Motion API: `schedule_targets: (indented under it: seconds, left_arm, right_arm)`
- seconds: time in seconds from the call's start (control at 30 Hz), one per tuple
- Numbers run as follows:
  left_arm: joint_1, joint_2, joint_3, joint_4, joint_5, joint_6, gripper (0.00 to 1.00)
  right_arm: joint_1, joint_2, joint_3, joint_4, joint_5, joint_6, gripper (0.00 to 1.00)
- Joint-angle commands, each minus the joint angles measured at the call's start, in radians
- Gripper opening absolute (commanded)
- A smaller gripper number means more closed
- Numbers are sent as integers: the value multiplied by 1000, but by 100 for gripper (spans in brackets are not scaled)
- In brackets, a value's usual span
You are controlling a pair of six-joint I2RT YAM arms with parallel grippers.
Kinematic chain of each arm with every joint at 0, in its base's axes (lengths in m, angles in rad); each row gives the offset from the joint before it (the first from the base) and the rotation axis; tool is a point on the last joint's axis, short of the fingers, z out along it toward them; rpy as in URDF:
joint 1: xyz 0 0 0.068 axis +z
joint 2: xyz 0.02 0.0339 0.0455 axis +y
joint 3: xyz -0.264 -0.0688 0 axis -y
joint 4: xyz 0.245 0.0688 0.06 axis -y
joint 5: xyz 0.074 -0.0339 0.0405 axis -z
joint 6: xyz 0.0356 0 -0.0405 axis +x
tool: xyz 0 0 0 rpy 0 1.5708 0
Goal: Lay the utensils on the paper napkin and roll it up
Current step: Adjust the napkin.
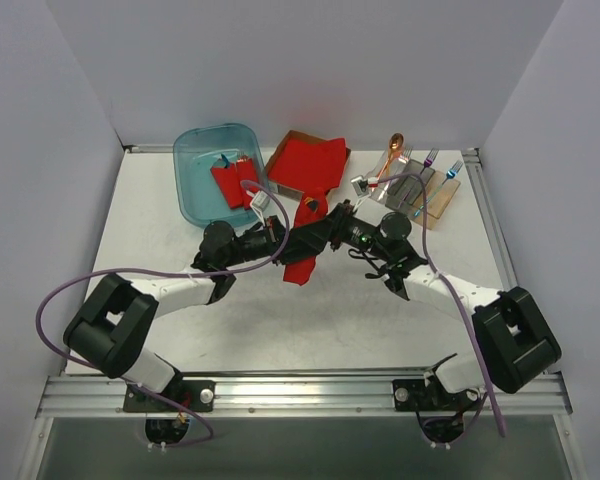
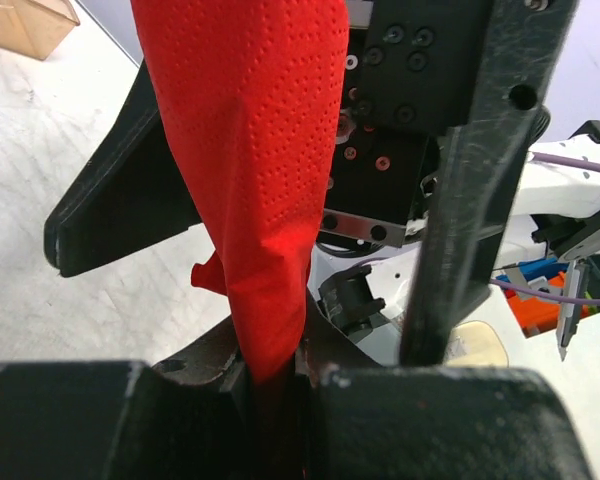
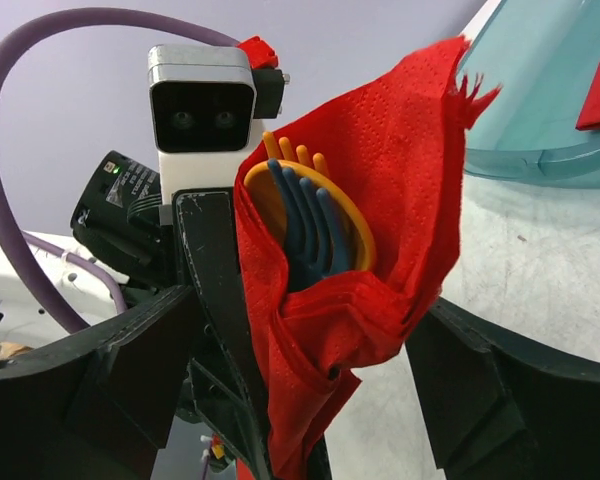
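Observation:
The red paper napkin (image 1: 300,262) is wrapped into a loose roll and hangs above the table centre. In the right wrist view the napkin (image 3: 400,200) holds the utensils: an orange-yellow spoon (image 3: 357,228) and a blue fork (image 3: 305,225) show at its open top. My left gripper (image 1: 305,233) is shut on the napkin; in the left wrist view the napkin (image 2: 260,150) rises out of the closed gripper (image 2: 280,375). My right gripper (image 1: 327,228) is open, and in its own view the gripper (image 3: 300,400) straddles the roll. A purple fork is not visible in the roll.
A teal bin (image 1: 192,160) at the back left holds short red bundles (image 1: 235,182). A cardboard box with a red napkin stack (image 1: 305,163) stands behind the grippers. A clear holder (image 1: 425,195) at the back right carries a spare orange spoon (image 1: 392,150) and forks (image 1: 431,157).

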Motion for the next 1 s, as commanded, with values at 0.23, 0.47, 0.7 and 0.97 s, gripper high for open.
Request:
schedule_targets:
  seconds: [0.23,0.47,0.7,0.97]
  left_arm:
    - [-7,12,13,124,-8,-67,2]
    - [-8,18,5,133,-5,-75,2]
    - [-13,16,0,105,-4,-71,2]
    - [-11,12,-4,90,-8,-72,2]
  right_arm:
    - [4,29,57,139,43,13,46]
    - [4,33,70,124,55,12,0]
    - [4,27,90,106,53,-13,56]
    - [-7,27,127,48,56,-40,70]
